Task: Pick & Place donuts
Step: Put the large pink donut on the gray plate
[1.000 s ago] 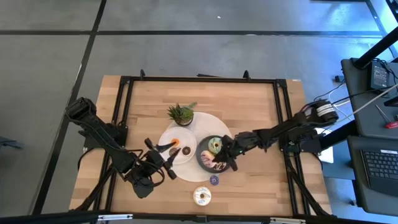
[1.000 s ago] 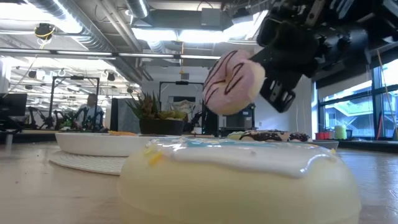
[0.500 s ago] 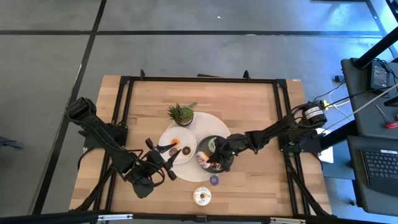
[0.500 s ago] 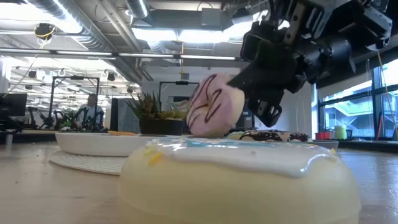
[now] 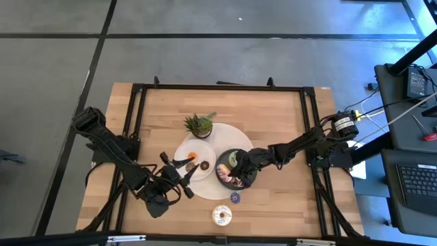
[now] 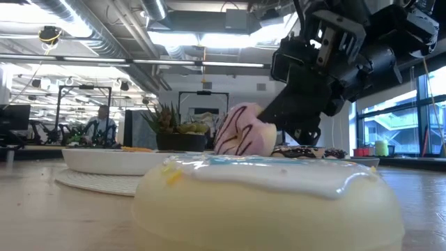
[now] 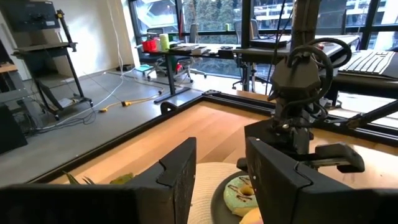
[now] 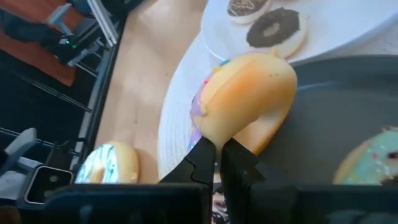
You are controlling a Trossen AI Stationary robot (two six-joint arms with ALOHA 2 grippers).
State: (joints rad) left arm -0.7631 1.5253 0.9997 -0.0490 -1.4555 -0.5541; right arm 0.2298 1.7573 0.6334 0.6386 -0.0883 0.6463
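Observation:
My right gripper (image 5: pixel 231 176) is shut on a pink-iced donut (image 6: pixel 244 131) low over the near left part of the dark grey plate (image 5: pixel 244 171). A green-iced donut (image 5: pixel 235 158) and a chocolate-sprinkled one (image 6: pixel 303 151) lie on that plate. My left gripper (image 5: pixel 181 171) hangs open and level at the near left rim of the white plate (image 5: pixel 205 158), which carries small donuts (image 8: pixel 273 28), and nothing is between its fingers (image 7: pixel 180 168). A white-iced donut (image 5: pixel 221 215) and a purple mini one (image 5: pixel 235 198) lie on the table near the front edge. My right gripper pinches the pink donut between its two fingers (image 8: pixel 205 155) by a stretch of its ring (image 8: pixel 230 127). The fingers slant down from the table's right. The donut stands on edge, tilted, its tan underside toward the wrist. Whether its lower edge touches the dark plate cannot be told.
A small potted plant (image 5: pixel 199 125) stands behind the white plate. Both plates sit on a round pale mat (image 5: pixel 229 137). A black frame (image 5: pixel 136 123) runs round the tabletop. Bare wood lies at the far and right parts of the table.
My right gripper has sunk and gone toward the table's left over the dark plate, tipping further down. The pink donut has come down with it, from well above the plate to just at it. My left gripper has kept still.

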